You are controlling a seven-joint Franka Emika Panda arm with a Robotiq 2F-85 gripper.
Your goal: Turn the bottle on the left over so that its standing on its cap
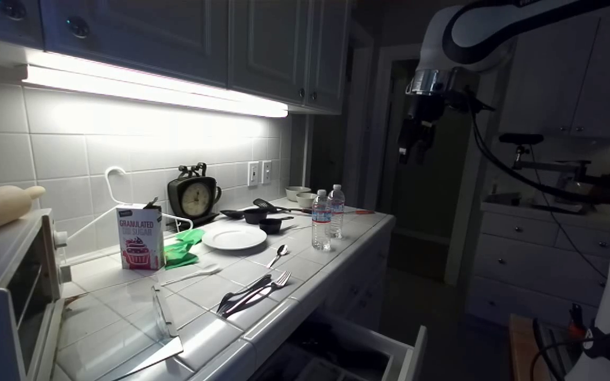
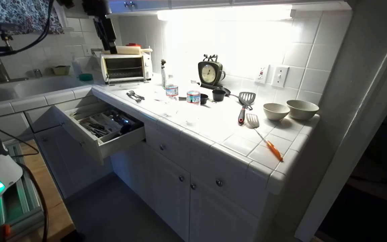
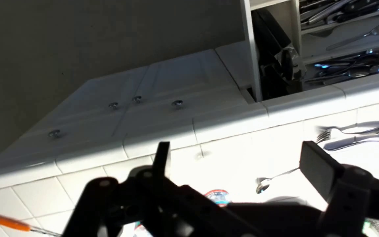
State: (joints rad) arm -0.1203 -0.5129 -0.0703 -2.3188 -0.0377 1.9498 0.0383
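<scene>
On the tiled counter (image 1: 299,267), near its front edge: the left-hand water bottle (image 1: 321,225) is stood upright on its base, cap uppermost; it is seen leftmost of its pair in both exterior views, and has not yet been turned over.
Right-hand water bottle (image 2: 193,97): stood upright too; in an exterior view it is set near the left-hand one, with a gap between.
Robotiq gripper (image 3: 235,146): raised above the counter, well apart from both bottles, its jaws spread wide. In the wrist view, parts of the bottles' labels are glimpsed past it.
Panda arm (image 1: 434,50): extended, with the gripper hung downward.
Granulated sugar carton (image 1: 138,238): stood upright, a crumpled green packet (image 1: 180,255) just beside it; whether the two touch cannot be told.
White plate (image 1: 234,238): laid flat near two black measuring cups (image 1: 270,226).
Black clock (image 1: 197,196): stood at the back, before the tiled wall (image 1: 61,153).
Toaster oven (image 2: 124,67): topped by a rolling pin (image 2: 128,50).
Orange-handled turner (image 2: 274,150): laid near two pale bowls (image 2: 276,112).
Cutlery drawer (image 2: 123,144): pulled out below the counter.
Under-cabinet light (image 2: 227,15): lit; the bottles are partly washed out by its glare in an exterior view.
</scene>
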